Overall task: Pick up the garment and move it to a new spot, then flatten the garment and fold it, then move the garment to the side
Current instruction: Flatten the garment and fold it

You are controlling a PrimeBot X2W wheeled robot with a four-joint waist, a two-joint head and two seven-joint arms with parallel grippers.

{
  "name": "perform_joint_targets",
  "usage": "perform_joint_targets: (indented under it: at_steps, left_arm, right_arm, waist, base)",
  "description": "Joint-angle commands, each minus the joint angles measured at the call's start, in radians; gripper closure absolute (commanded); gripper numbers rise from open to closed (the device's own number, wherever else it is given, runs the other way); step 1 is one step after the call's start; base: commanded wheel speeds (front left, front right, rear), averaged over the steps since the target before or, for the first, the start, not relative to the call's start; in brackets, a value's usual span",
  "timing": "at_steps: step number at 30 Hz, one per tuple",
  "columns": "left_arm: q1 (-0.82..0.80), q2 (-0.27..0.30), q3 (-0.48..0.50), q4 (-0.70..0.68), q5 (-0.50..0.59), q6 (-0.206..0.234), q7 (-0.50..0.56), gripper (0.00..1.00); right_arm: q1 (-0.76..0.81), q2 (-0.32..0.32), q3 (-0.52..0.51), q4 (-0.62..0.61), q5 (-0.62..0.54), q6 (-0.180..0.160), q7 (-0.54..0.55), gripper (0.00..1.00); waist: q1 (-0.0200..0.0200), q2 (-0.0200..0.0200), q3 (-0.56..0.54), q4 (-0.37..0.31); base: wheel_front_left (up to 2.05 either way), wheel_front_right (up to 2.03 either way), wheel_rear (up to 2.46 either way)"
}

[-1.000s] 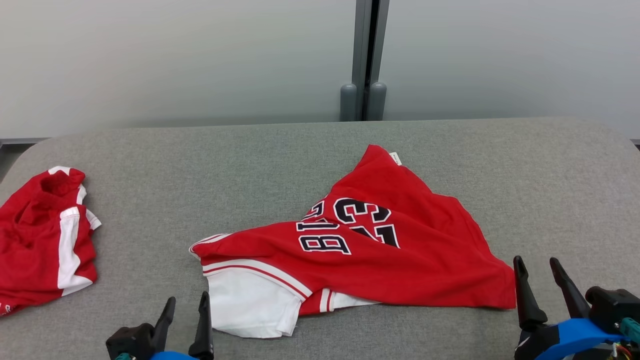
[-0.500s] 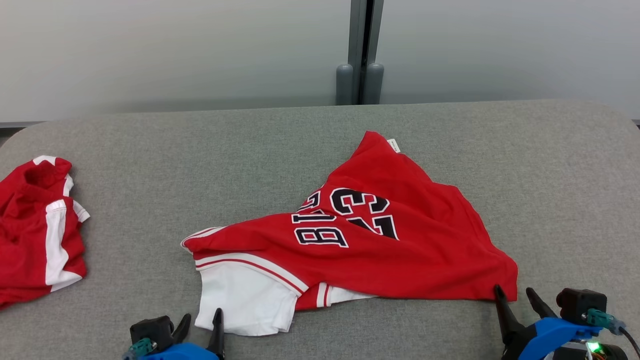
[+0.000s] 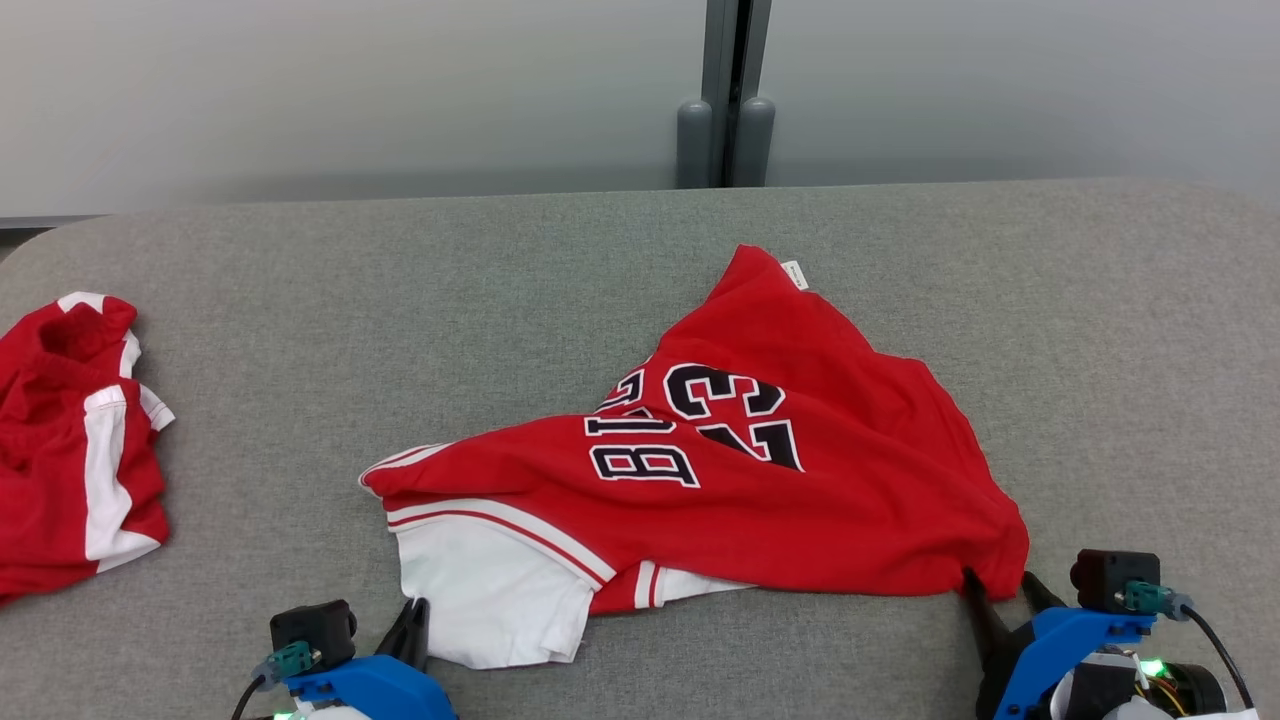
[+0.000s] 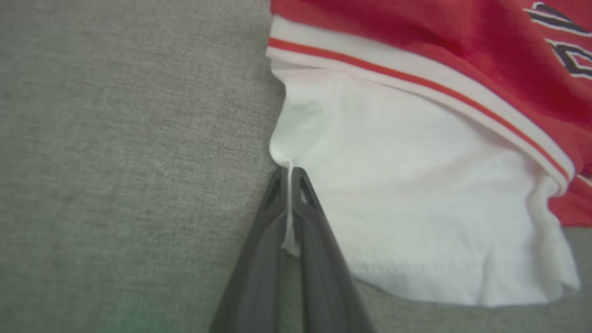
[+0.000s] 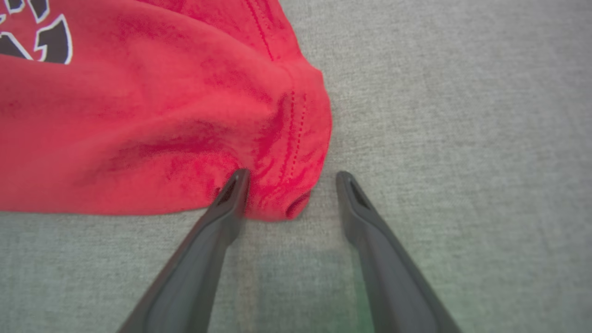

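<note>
left gripper [image 4: 290,172] low, pinching the garment [image 3: 820,500] edge; right gripper [image 5: 291,178] low, spread wide around its red corner

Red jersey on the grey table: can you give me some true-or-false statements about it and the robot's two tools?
1. The left tool is shut on the white edge of the jersey. True.
2. The right tool is clamped shut on the red corner. False: its jaws stand open around that corner.
3. A second garment, red and white, lies at the left end of the table. True.
4. The jersey is neatly folded. False: it lies crumpled and unfolded.
</note>
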Motion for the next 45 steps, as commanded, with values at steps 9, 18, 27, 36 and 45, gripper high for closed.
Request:
perform_joint_targets:
  at_steps: [9, 18, 27, 36, 45]
  left_arm:
    - [0.017, -0.030, 0.020, -0.024, -0.070, -0.051, -0.070, 1.00]
    - [0.019, -0.004, 0.119, -0.372, -0.238, -0.088, -0.125, 1.00]
    - [-0.032, 0.051, 0.170, -0.769, -0.369, -0.066, 0.018, 1.00]
    - [-0.227, 0.093, 0.192, -1.002, -0.474, 0.020, 0.207, 1.00]
    - [-0.520, 0.181, 0.197, -0.883, -0.436, 0.080, 0.342, 1.00]
  right_arm:
    - [0.013, 0.017, 0.032, -0.052, 0.069, 0.004, -0.040, 1.00]
    - [0.085, 0.013, -0.024, -0.445, 0.117, 0.004, 0.015, 1.00]
    - [0.114, 0.013, -0.069, -0.845, 0.125, 0.004, 0.165, 1.00]
    - [0.007, -0.022, -0.090, -1.107, 0.085, 0.004, 0.328, 1.00]
    - [-0.299, -0.130, 0.001, -0.981, 0.114, 0.003, 0.408, 1.00]
  waist:
    - [0.0001, 0.0002, -0.015, 0.000]
    - [0.0001, 0.0002, -0.042, -0.006]
    - [0.0001, 0.0002, -0.050, -0.010]
    - [0.0001, 0.0002, -0.011, -0.025]
    - [0.0001, 0.0002, 0.136, -0.081]
  base:
    - [0.00, 0.00, 0.00]
    - [0.00, 0.00, 0.00]
    - [0.00, 0.00, 0.00]
    - [0.00, 0.00, 0.00]
    - [0.00, 0.00, 0.00]
